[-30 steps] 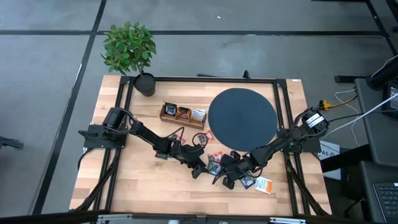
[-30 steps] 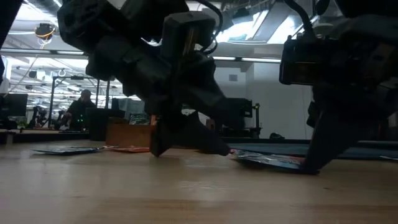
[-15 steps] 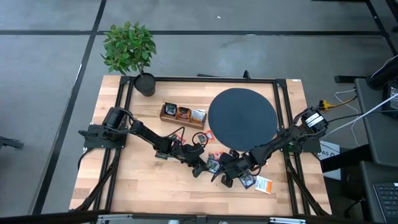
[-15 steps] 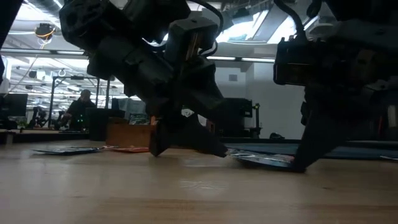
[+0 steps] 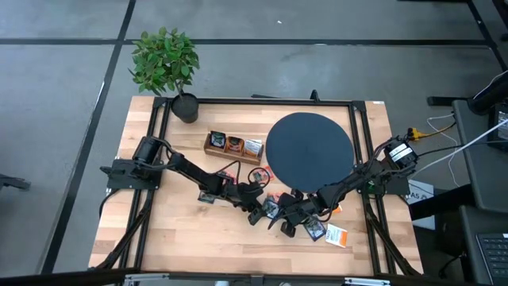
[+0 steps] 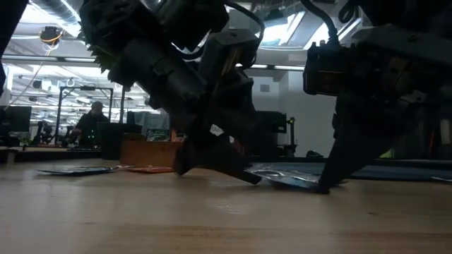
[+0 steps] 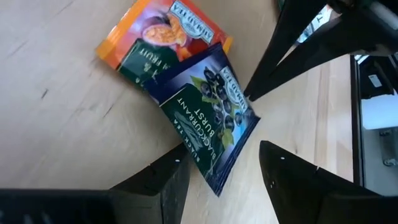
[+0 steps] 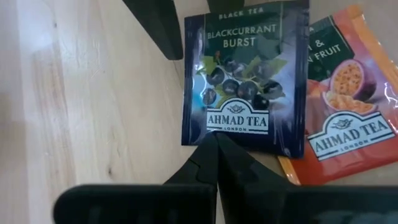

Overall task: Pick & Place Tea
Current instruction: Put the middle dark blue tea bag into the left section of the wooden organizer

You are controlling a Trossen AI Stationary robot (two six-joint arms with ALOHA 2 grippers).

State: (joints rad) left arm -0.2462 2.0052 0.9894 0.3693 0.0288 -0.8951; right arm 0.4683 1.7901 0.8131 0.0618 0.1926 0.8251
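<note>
Left gripper partly open, holding nothing; one corner of the dark blackcurrant tea sachet reaching in between its fingers, lying flat on the wooden table and overlapping an orange passion fruit sachet farther out. Right gripper pinched fully shut, empty, tips meeting right at the near edge of the same blackcurrant sachet; opposite arm's dark finger just beyond the sachet's far corner.
</note>
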